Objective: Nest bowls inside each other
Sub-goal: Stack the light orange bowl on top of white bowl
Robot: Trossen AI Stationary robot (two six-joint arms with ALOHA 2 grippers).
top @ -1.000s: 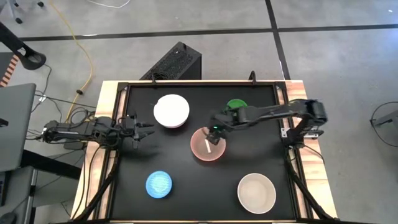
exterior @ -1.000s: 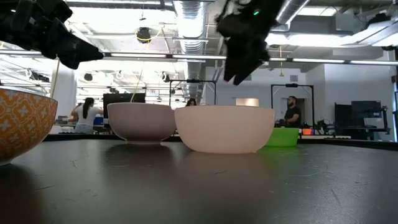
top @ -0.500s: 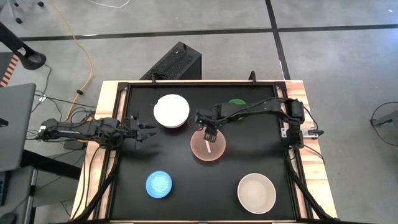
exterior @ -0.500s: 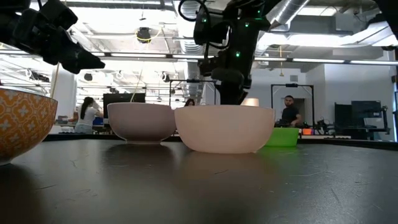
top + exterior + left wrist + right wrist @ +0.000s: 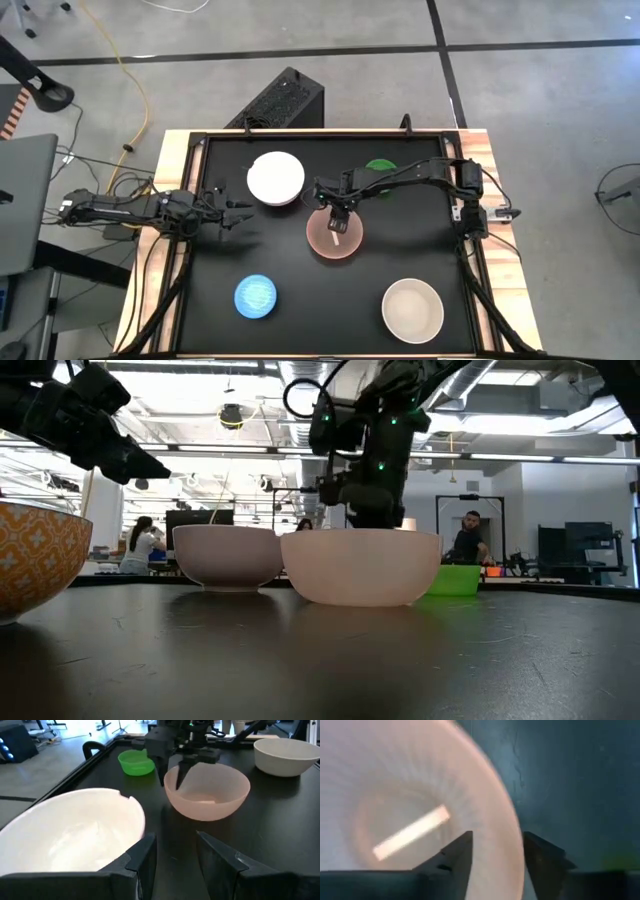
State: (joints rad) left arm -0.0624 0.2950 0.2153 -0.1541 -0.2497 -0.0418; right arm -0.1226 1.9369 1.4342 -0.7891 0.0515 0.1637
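The pale pink bowl (image 5: 335,235) stands upright at the table's middle. My right gripper (image 5: 497,855) points down over its far rim and is open, with one finger inside the bowl and one outside. The white bowl (image 5: 275,178) sits far left of it, and the green bowl (image 5: 380,167) shows partly behind my right arm. A light blue bowl (image 5: 255,296) and a cream bowl (image 5: 412,310) stand near the front edge. My left gripper (image 5: 238,212) hovers open and empty beside the white bowl (image 5: 70,835). My right gripper stands astride the pink bowl's far rim (image 5: 512,847), coming from above, one finger inside the wall and one outside. A gap shows beside the inner finger (image 5: 457,855). I cannot tell whether the outer finger touches the wall. The bowl rests on the table.
A raised black frame (image 5: 190,160) borders the dark table top. Cables (image 5: 130,150) lie off the left edge. Open table lies between the blue and cream bowls. People and equipment show in the room behind in the low view.
My right gripper has come down from well above the pink bowl and shifted a little toward the table's left, turning at the wrist. Its fingers now reach down to the bowl's far rim. The bowls have stayed where they were.
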